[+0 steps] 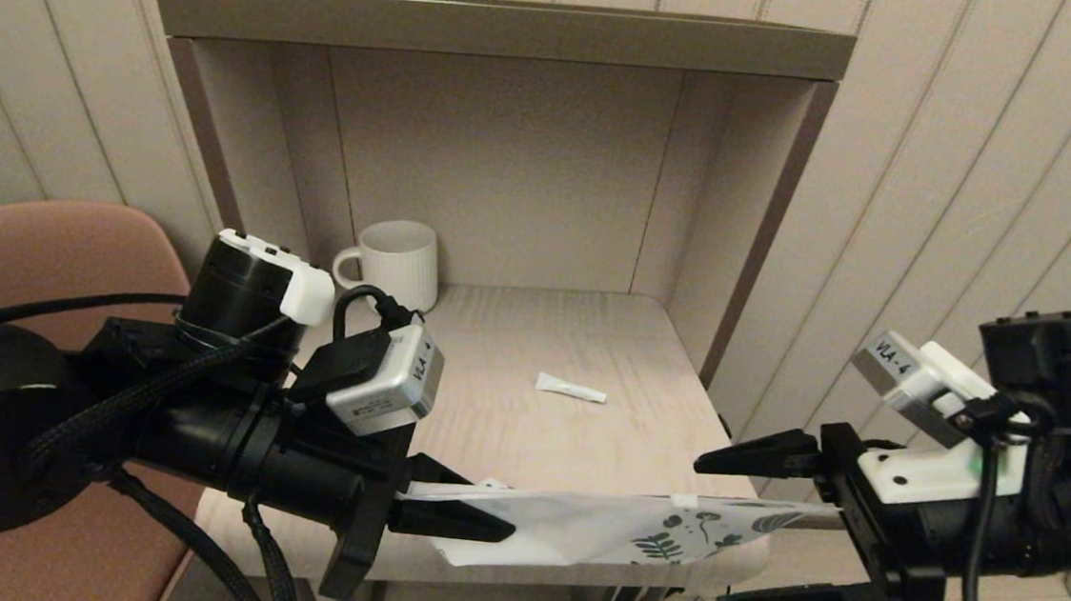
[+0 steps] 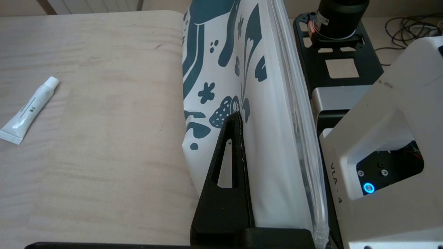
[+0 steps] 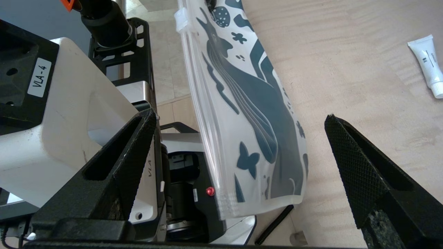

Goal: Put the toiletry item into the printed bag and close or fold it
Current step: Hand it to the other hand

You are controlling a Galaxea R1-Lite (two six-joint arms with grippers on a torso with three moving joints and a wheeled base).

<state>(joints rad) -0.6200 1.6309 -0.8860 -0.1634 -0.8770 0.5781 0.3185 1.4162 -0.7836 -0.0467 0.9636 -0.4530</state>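
So the whole setup is a beige open-front shelf unit (image 1: 499, 40) against a panelled wall, with a light wood counter (image 1: 532, 338) as its floor, and a pinkish chair (image 1: 52, 253) off to the robot's left. The left hand (image 1: 457, 509) is at the front edge of the counter, its fingers pressed together and clamped on the plain end of the printed bag (image 1: 613, 526), which stretches flat across the front edge toward the right side, with the dark teal leaf prints at the far end from the grip. In the left wrist view you can see one black finger (image 2: 230, 152) lying right against the bag's printed face, with the zip-type seal strip running along the bag's long edge. The right hand (image 1: 737, 531) sits at the printed end, fingers spread wide apart, one above and one below the bag's edge, not pinching anything as far as I can see. A white ribbed mug (image 1: 395, 261) stands in the back left corner of the counter. Smallest thing: the toiletry item (image 1: 571, 388), a tiny white tube, lying flat on the bare wood near the middle, well apart from the bag and both hands.
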